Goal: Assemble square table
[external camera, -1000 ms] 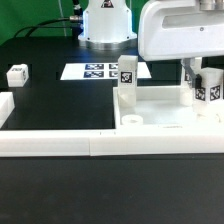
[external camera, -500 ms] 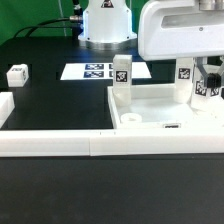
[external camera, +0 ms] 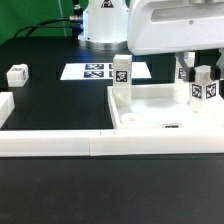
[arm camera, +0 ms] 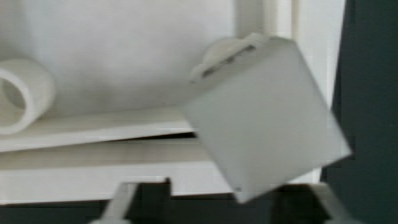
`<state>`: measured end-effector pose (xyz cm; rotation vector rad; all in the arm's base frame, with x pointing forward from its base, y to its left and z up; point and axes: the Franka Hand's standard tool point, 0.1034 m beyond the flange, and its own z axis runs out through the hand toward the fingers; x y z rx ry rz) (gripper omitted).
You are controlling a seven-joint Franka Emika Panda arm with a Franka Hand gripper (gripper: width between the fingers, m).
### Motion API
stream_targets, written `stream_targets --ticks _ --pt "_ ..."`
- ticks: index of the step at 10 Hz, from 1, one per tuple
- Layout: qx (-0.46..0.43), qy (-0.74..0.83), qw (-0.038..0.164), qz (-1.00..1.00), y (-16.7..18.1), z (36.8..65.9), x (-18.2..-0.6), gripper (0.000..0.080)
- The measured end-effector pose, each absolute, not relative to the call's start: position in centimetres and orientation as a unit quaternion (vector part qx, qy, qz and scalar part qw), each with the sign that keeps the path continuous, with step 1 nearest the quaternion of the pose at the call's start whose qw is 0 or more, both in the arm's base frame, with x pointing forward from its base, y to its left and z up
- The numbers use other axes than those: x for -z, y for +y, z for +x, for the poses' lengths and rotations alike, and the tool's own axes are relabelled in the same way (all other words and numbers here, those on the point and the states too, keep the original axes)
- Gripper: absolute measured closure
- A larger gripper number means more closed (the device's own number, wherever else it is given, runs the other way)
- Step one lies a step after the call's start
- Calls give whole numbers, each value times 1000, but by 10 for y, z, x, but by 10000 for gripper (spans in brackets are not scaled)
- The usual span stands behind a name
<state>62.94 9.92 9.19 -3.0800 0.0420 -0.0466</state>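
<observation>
The square table's white slab (external camera: 160, 108) lies rim up at the exterior view's right. One tagged white leg (external camera: 122, 75) stands at its far left corner. A second tagged leg (external camera: 205, 88) stands at the far right corner, and a third, nearer one is between the fingers of my gripper (external camera: 203, 80), which is shut on it. In the wrist view this leg (arm camera: 267, 120) looks tilted over the slab's rim (arm camera: 107, 130), its near end between my fingertips (arm camera: 121, 203). A corner hole (arm camera: 15, 92) shows beside it.
Long white border bars (external camera: 100, 145) run along the front, and another stub (external camera: 5, 106) is at the exterior view's left. A loose tagged block (external camera: 17, 74) sits far left. The marker board (external camera: 92, 70) lies behind the slab, before the arm's base (external camera: 105, 25).
The gripper housing has swung up and toward the exterior view's left, filling more of the picture. The held leg's tags have turned with it. The left leg has not moved.
</observation>
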Motion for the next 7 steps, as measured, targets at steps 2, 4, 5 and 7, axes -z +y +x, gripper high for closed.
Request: stream_targets --ticks 2,4,5,7 --pt "-2 17 31 -999 95 620 -88 398" --pt "-15 21 35 -999 108 607 -81 171" --pt "-15 24 36 -999 116 606 -81 171" --pt "-11 25 35 -999 118 604 -75 154"
